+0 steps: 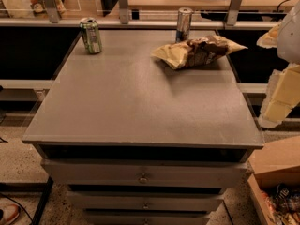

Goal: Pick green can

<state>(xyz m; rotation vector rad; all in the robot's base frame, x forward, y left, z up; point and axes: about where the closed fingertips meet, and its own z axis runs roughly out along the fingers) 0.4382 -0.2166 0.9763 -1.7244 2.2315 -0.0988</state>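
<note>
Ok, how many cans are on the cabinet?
2. The green can stands back left; the silver-and-blue can stands at the back, behind the snack bag. The pincer is at the view's right edge.

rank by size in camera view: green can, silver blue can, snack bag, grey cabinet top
1. grey cabinet top
2. crumpled yellow-brown snack bag
3. green drink can and slim silver-blue can: look alike, unranked
The pale claw sits at the right edge.
</note>
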